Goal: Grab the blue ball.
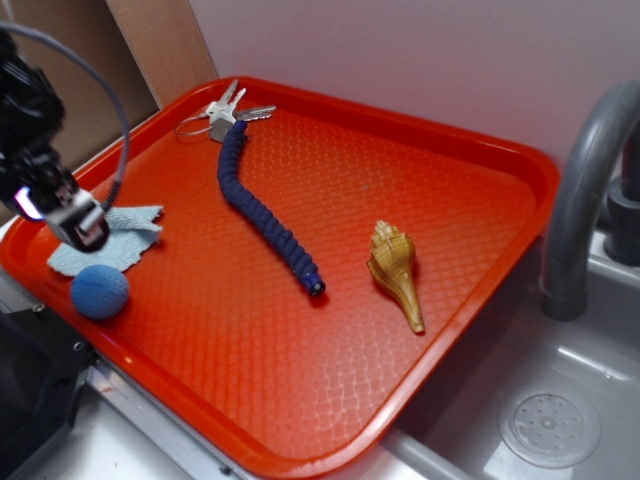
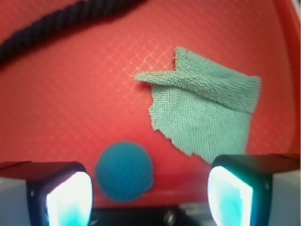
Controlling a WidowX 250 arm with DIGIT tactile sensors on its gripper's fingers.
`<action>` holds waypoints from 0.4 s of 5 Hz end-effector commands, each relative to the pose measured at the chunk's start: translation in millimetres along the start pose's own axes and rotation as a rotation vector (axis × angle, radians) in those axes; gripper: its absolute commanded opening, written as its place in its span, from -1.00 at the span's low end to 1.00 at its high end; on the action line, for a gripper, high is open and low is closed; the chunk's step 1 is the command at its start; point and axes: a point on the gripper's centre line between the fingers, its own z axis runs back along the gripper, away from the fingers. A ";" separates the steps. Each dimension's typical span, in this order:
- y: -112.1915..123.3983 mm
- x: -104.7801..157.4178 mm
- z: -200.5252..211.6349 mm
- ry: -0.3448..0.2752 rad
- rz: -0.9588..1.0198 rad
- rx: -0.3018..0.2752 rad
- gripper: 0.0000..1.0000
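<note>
The blue ball rests on the red tray near its front-left rim. My gripper hovers above and just behind it, over a light-blue cloth scrap. In the wrist view the blue ball lies between my two wide-apart fingers, closer to the left fingertip, with a gap on both sides. My gripper is open and holds nothing. The cloth scrap lies ahead of the right finger.
A dark-blue braided cord runs across the tray's middle, with keys at its far end. A tan seashell lies to the right. A grey faucet and sink drain sit beyond the tray's right edge.
</note>
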 end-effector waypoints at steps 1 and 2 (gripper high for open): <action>-21.7 -10.0 -31.7 0.076 -0.129 -0.046 1.00; -41.4 -21.0 -23.0 0.151 -0.191 -0.069 -1.00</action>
